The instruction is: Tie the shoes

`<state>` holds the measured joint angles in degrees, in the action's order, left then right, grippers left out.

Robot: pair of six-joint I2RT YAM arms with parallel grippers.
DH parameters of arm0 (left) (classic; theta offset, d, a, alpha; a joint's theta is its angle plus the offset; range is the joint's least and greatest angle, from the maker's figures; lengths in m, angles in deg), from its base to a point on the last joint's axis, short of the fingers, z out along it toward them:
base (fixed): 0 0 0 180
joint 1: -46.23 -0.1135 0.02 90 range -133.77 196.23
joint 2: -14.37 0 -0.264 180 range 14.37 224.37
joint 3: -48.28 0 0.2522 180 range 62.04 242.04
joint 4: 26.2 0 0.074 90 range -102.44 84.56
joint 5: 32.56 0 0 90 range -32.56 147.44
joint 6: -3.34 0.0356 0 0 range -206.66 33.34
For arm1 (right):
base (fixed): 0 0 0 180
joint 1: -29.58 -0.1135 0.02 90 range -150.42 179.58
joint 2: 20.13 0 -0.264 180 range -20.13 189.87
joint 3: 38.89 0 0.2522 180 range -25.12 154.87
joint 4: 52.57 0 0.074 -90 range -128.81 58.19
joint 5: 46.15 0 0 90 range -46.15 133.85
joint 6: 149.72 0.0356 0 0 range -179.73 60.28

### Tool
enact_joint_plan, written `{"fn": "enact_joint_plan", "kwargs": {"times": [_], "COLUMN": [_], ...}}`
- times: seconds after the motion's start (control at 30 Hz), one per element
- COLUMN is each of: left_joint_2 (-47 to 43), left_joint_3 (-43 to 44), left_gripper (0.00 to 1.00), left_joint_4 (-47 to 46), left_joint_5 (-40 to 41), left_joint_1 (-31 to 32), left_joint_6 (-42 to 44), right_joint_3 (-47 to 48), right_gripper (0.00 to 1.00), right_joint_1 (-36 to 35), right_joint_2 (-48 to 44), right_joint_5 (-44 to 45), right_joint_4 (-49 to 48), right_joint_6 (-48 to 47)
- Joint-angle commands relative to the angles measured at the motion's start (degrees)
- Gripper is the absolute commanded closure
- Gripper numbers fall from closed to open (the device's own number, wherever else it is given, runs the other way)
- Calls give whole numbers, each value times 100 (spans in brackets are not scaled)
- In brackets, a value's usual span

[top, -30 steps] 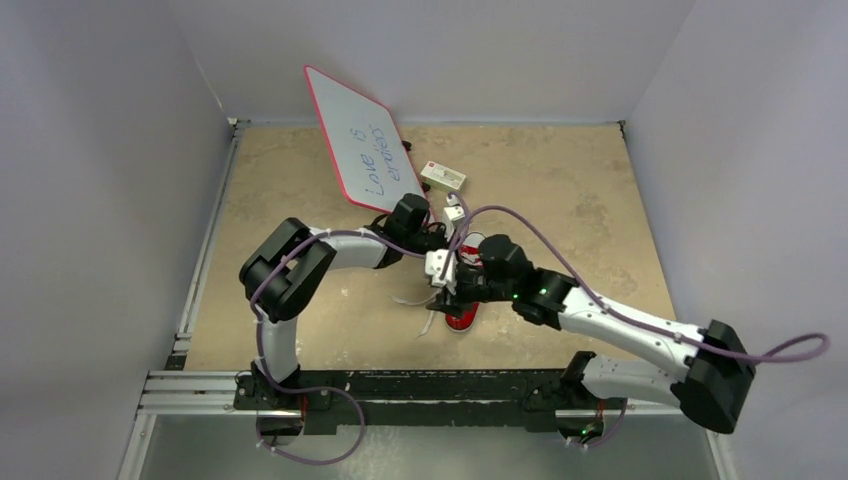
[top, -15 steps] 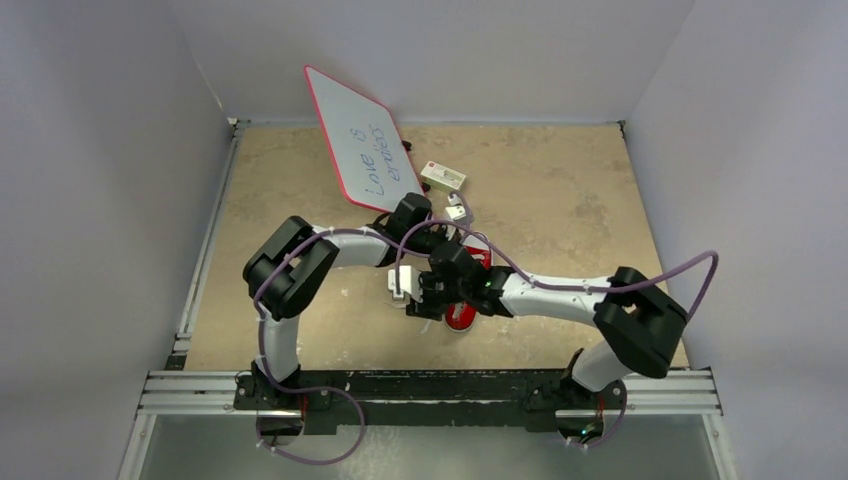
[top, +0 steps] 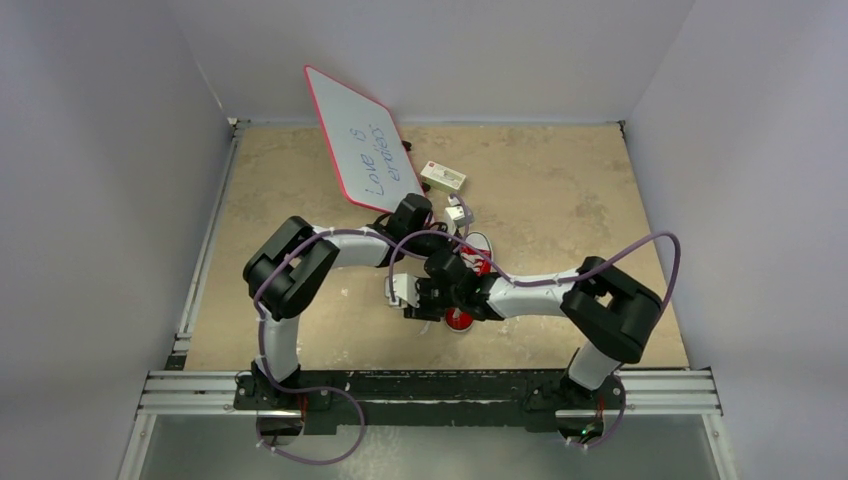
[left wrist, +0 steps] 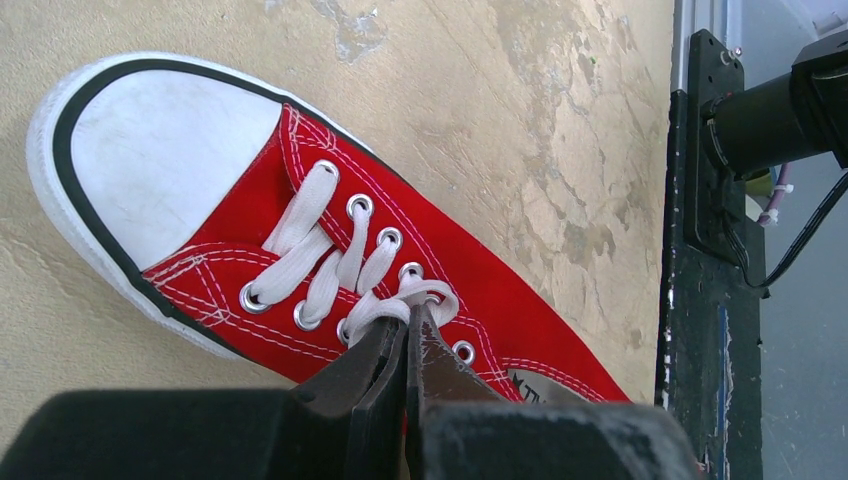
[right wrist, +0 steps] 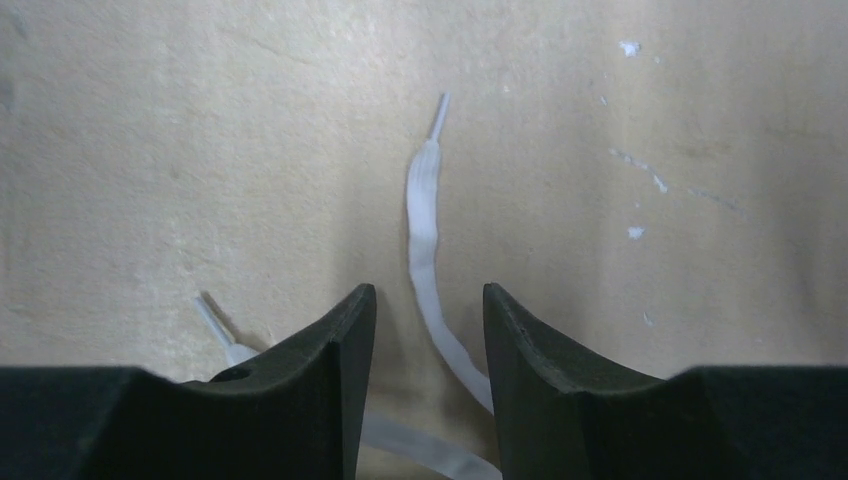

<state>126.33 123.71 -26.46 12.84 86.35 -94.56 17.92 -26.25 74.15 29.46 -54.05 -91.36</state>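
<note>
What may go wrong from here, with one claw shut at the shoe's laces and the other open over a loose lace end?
The left claw is shut on the lace at the top eyelets; pulling may drag the sneaker along. The right claw stands open around the loose lace end, which lies flat on the table; closing may miss it. A second lace end beside one finger might get pinched too.

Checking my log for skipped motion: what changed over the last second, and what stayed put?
The right end effector came down beside the sneaker, elbow folding in; open, it now straddles a loose lace end on the table. Left end effector stayed shut on the laces; sneaker, whiteboard, box unmoved.
</note>
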Motion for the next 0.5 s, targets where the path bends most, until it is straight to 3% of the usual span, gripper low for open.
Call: {"fn": "enact_joint_plan", "kwargs": {"times": [0.0, 0.1, 0.17, 0.23, 0.4, 0.47], "left_joint_2": [-73, -64, -39, -30, -84, -152], "left_joint_3": [-21, -16, -2, 13, -23, -36], "left_gripper": [100, 100, 100, 100, 100, 100], "left_joint_4": [99, 14, -11, -13, 13, -26], "left_joint_5": [131, 129, 142, 151, 199, 208], "left_joint_1": [-31, -30, -30, -31, -39, -40], "left_joint_6": [140, 68, 52, 46, 26, -80], "right_joint_3": [-212, -197, -145, -85, 181, 420], "right_gripper": [53, 55, 82, 100, 100, 100], "right_joint_1": [3, 7, 2, 2, 2, 7], "right_joint_2": [49, 206, 309, 305, -465, -1055], "right_joint_5": [139, 461, 582, 534, 251, -544], "right_joint_4": [-249, -241, -253, -215, 296, 1020], "right_joint_6": [-191, -292, -344, -367, -141, 294]}}
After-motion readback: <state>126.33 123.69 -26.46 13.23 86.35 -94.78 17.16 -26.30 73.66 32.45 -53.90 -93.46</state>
